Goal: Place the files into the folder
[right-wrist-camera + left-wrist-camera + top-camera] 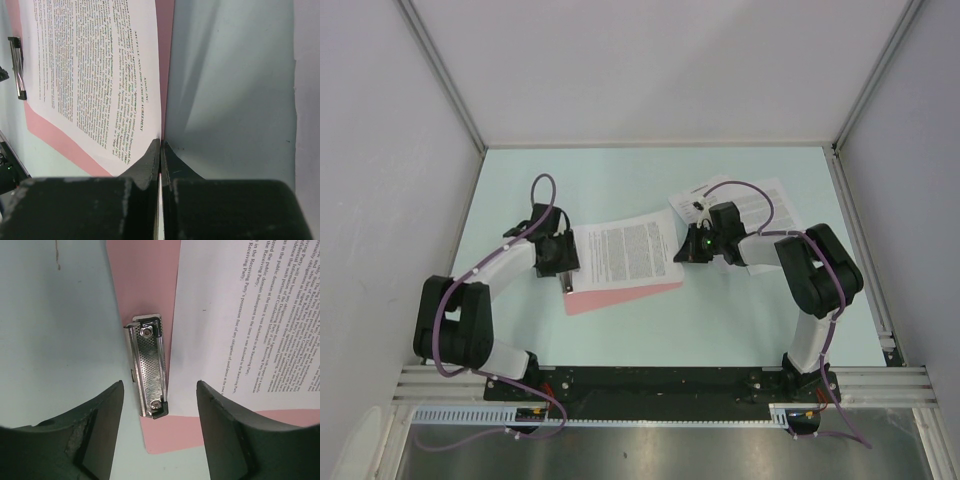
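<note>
A white printed paper sheet [625, 250] lies on a flat pink folder board [620, 297], pinched by the closed right gripper [161, 145], likely to steer it under the board's metal clip [149, 365], which the spread, empty left gripper [159, 390] straddles.

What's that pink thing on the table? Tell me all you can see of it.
The folder is a flat pink board, matte like card, lying on the pale table. A shiny perforated metal clip is riveted at its left short edge. A printed sheet lies skewed on top, covering most of it.
</note>
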`<state>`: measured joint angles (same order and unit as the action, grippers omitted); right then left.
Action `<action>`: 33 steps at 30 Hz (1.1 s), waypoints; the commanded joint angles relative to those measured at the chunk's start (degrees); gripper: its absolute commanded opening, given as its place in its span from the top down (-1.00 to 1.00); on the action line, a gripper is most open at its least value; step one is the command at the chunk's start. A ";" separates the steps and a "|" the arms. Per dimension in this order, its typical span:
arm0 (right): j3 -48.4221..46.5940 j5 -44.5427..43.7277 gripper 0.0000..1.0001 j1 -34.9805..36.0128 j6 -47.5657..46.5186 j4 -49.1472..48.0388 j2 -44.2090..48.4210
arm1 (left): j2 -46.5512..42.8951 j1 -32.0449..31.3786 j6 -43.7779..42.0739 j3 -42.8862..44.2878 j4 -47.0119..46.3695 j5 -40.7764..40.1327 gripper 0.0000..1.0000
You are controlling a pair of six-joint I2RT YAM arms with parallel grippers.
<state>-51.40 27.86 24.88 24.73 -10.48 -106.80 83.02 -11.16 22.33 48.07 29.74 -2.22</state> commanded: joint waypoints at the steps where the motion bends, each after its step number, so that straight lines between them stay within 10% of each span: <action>1: 1.65 -3.42 1.00 1.04 -2.23 8.11 -1.74 | 0.12 -0.62 3.60 -0.17 0.59 -4.10 -0.29; 19: 1.65 -3.34 1.00 1.04 -2.41 8.11 -1.92 | 8.03 -0.62 3.60 -0.60 -2.14 -6.13 0.05; 26: 1.65 -3.25 1.00 2.01 -2.76 7.41 -2.09 | 6.28 -0.36 2.12 -5.71 -8.72 1.77 0.83; 33: 0.60 -2.45 1.00 2.45 -5.22 9.77 -1.74 | 2.58 2.80 -1.23 -6.33 -12.60 14.16 1.00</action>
<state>-51.68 27.86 25.50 23.66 -9.98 -106.76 85.89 -9.56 23.83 44.29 22.13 -1.76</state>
